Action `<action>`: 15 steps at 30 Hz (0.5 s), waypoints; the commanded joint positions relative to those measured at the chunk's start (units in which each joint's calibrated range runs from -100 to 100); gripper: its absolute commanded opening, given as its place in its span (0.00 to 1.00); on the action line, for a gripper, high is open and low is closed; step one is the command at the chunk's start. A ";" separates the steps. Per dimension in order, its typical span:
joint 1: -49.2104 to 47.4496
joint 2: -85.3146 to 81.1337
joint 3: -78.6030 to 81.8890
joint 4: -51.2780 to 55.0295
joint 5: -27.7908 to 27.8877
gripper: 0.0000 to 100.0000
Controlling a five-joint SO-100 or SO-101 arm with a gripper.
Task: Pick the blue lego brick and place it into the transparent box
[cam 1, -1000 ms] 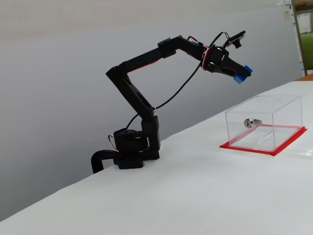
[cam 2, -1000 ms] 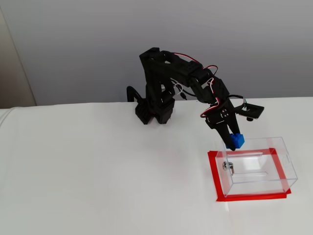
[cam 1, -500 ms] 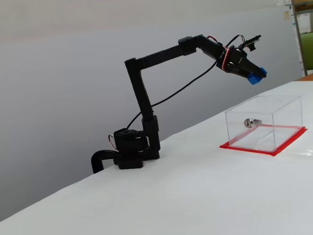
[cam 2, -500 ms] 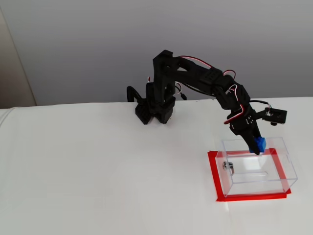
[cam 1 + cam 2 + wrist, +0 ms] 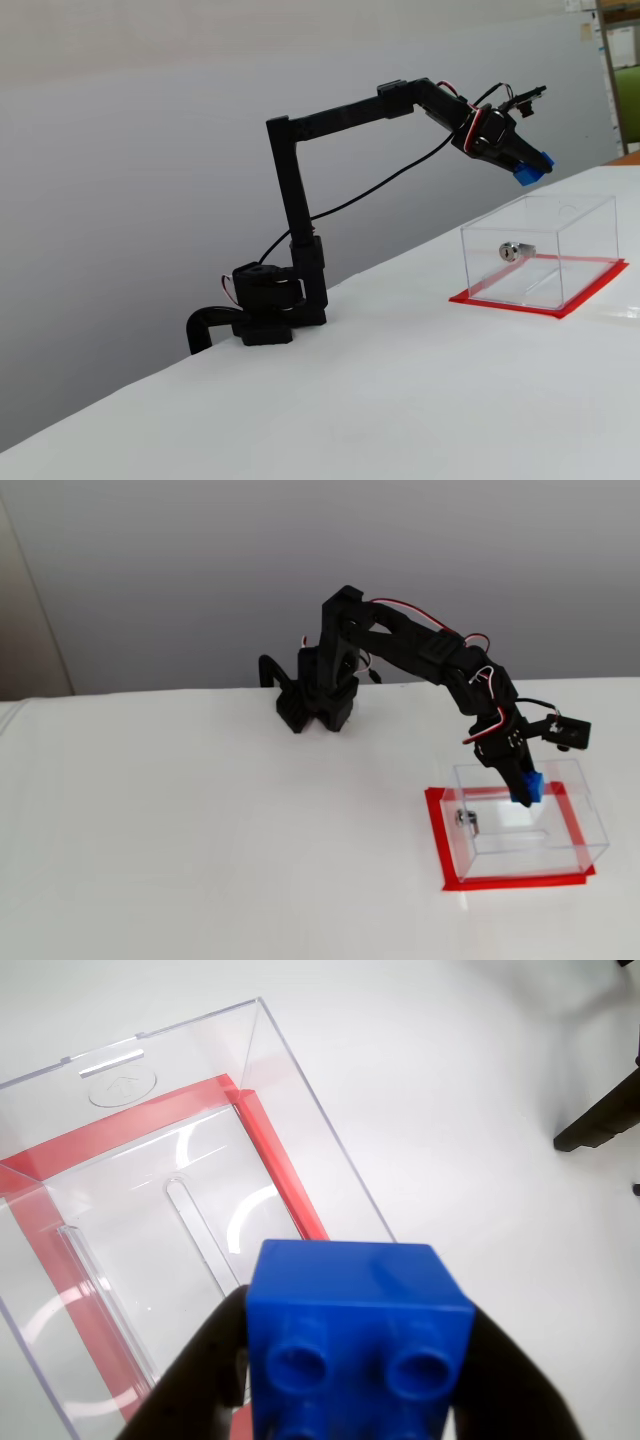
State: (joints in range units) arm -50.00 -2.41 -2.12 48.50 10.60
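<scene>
The blue lego brick [image 5: 360,1345] [image 5: 532,167] [image 5: 528,787] is clamped between my black fingers [image 5: 195,1380], studs facing the wrist camera. My gripper [image 5: 530,166] [image 5: 526,788] [image 5: 360,1380] is shut on it and hangs in the air above the transparent box [image 5: 540,250] [image 5: 525,820] [image 5: 150,1220]. The box has clear walls and a red tape outline around its base, with a small silver fitting [image 5: 512,250] [image 5: 466,821] on one wall. In the wrist view the brick sits over the box's open top, near one long wall.
The arm's black base [image 5: 265,310] [image 5: 315,700] stands at the white table's back edge [image 5: 150,693]. A grey wall lies behind. A shelf [image 5: 620,70] shows at the far right of a fixed view.
The arm has stretched further out, carrying the blue brick from beside the box's near edge to above its open top and slightly lower. The grip has stayed shut.
</scene>
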 commanded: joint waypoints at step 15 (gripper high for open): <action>-0.17 -0.52 -4.48 -0.81 -0.06 0.43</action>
State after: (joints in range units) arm -50.11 -2.41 -2.12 48.50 10.60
